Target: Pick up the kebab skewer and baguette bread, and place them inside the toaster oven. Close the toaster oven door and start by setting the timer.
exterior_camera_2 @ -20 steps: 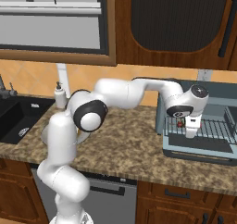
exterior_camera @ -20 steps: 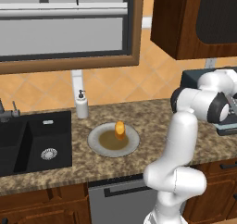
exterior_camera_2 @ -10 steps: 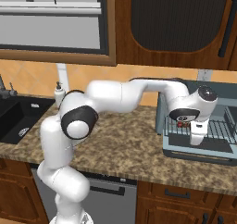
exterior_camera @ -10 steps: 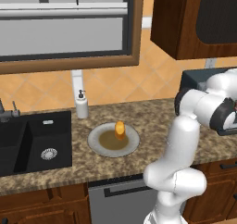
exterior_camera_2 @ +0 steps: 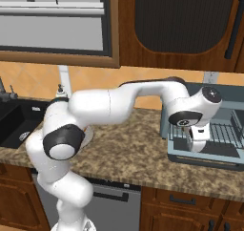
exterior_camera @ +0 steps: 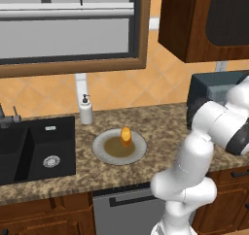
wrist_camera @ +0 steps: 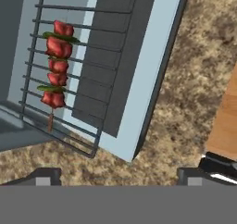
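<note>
Hand view: kebab skewer on rack, beyond open gripper.

kebab skewer on rack, door down

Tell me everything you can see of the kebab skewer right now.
The kebab skewer is a thin brown stick threaded with glossy dark red meat chunks and a few green slivers between them. It lies flat on the wire rack pulled out over the open toaster oven door, crossing the rack's wires, bare stick end toward the rack's left end. Nothing grips it; the gripper stands open, clear of it.
</note>
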Robot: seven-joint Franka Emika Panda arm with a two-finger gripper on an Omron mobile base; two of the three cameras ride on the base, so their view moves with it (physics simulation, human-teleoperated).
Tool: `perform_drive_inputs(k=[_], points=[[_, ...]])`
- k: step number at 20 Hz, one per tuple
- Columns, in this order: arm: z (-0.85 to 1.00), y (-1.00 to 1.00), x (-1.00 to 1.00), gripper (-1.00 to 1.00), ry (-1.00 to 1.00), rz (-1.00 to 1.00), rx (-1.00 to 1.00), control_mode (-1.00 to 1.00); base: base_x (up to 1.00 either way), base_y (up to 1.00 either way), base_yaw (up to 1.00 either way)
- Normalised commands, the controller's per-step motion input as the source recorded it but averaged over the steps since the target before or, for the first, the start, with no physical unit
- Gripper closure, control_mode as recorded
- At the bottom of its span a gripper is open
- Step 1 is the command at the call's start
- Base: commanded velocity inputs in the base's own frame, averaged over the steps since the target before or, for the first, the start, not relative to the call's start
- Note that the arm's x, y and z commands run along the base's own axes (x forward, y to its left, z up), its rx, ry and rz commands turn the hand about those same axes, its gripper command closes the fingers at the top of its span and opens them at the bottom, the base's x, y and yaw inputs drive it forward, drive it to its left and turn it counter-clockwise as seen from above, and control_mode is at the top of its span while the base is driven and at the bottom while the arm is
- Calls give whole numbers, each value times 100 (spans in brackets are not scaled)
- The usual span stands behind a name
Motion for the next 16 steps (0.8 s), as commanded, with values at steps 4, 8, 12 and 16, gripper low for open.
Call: perform_drive_inputs(k=[4, 8, 12, 16], points=[[0, 76, -35, -100, 5, 31, -4, -100, 0, 0, 0], [0, 80, -22, -100, 10, 29, -3, -100, 0, 0, 0], [0, 85, -9, -100, 13, 27, -4, -100, 0, 0, 0], [0, 72, -7, -100, 11, 24, -2, -100, 0, 0, 0]])
